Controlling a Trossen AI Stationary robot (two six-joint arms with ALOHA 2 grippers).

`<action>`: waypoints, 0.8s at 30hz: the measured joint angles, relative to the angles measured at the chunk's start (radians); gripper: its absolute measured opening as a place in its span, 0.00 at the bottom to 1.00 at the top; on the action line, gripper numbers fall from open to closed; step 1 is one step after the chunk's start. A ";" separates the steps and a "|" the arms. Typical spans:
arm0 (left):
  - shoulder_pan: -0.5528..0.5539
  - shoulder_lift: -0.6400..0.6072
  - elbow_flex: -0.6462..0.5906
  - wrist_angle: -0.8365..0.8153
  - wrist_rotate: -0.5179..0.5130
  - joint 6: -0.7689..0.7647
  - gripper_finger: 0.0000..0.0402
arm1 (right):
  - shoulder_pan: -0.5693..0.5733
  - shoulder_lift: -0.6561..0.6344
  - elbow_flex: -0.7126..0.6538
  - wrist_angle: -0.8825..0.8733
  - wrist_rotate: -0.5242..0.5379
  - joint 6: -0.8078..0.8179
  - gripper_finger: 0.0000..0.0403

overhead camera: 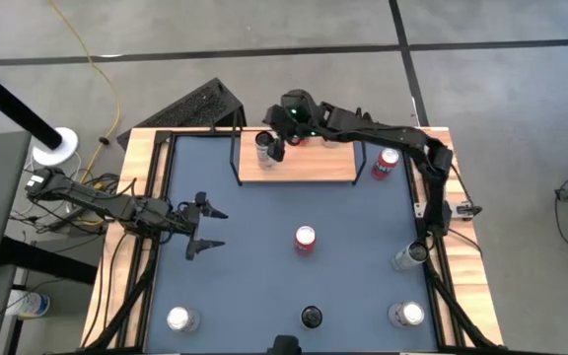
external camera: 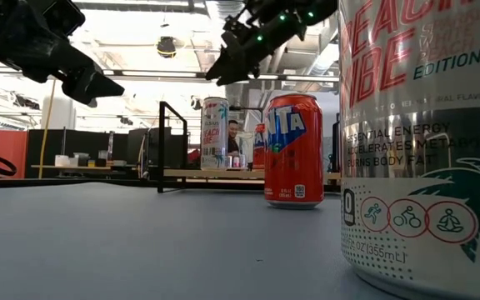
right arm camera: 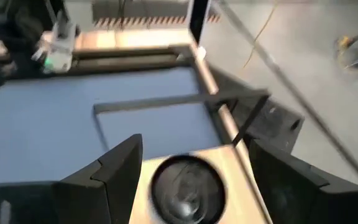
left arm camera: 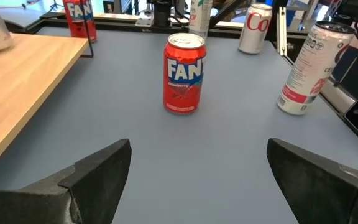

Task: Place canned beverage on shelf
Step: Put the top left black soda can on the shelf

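The shelf [overhead camera: 309,166], a light-wood board on a black wire frame, stands at the table's far side. A slim white can [overhead camera: 263,150] stands upright on the shelf's left end, and it also shows in the low view [external camera: 215,133]. My right gripper [overhead camera: 275,144] hangs open just above it; its fingers [right arm camera: 120,168] stand on either side of the can's top [right arm camera: 185,190], clear of it. A red Fanta can [overhead camera: 305,239] stands upright mid-table. My left gripper [overhead camera: 205,229] waits open at the table's left, facing the Fanta can [left arm camera: 183,73].
A red can [overhead camera: 388,163] stands just right of the shelf. Slim cans stand by the right edge [overhead camera: 409,256] and at the near corners [overhead camera: 405,314] [overhead camera: 178,318]. A black-topped white can [overhead camera: 311,317] stands at the near edge. Wooden rails border the table.
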 joint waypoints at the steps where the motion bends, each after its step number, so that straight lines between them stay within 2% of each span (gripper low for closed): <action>1: 0.000 0.000 0.000 -0.001 0.001 0.000 0.91 | 0.000 -0.019 -0.047 0.051 0.003 0.005 0.72; 5: 0.000 0.000 0.000 0.001 0.007 0.015 0.91 | 0.012 -0.087 -0.225 0.298 0.028 0.029 0.72; 8: 0.000 0.000 0.000 0.006 0.007 0.016 0.91 | 0.020 -0.115 -0.294 0.395 0.072 0.032 0.72; 12: 0.000 0.000 0.000 0.007 0.008 0.015 0.91 | 0.017 -0.107 -0.315 0.387 0.069 0.036 0.72; 20: 0.000 0.000 0.000 0.014 0.007 0.003 0.91 | 0.006 -0.109 -0.314 0.381 -0.055 0.051 0.72; 24: 0.000 0.000 0.000 0.017 0.007 0.001 0.91 | 0.000 -0.109 -0.319 0.388 -0.057 0.059 0.72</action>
